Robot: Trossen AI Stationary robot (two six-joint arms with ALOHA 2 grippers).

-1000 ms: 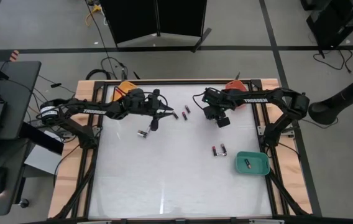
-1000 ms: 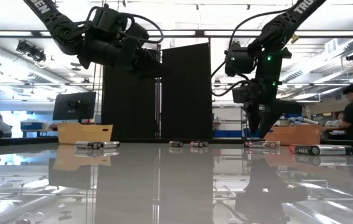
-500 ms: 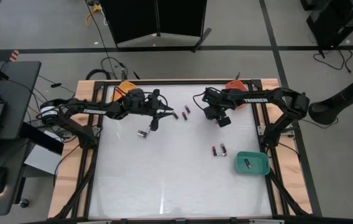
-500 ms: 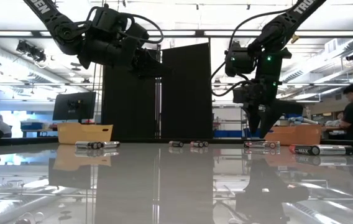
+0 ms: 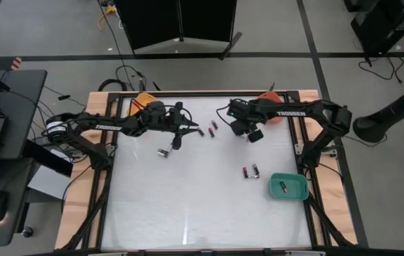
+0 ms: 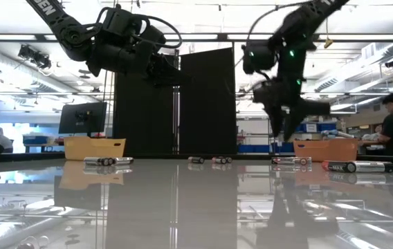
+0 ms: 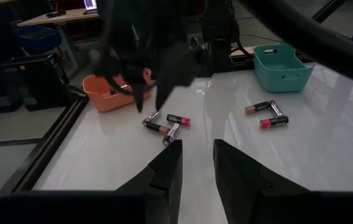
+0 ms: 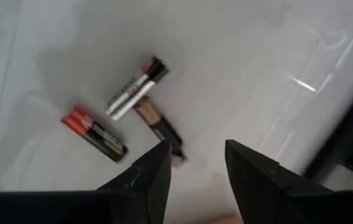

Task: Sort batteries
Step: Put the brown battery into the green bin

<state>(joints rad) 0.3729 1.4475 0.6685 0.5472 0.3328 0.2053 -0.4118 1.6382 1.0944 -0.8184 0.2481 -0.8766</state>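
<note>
On the glossy white table (image 5: 188,206), we are hovering the open right gripper (image 8: 192,163) just above four small black, red and silver cylindrical batteries (image 8: 133,112), fanned at differing angles, nearer it than the left arm.

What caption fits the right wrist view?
Right gripper, fingers open and empty, hovers over four loose batteries on the white table.

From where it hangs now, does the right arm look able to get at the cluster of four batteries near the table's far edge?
Probably yes: the right gripper hangs open just above the cluster of four batteries, with bare table around them and nothing between.
</note>
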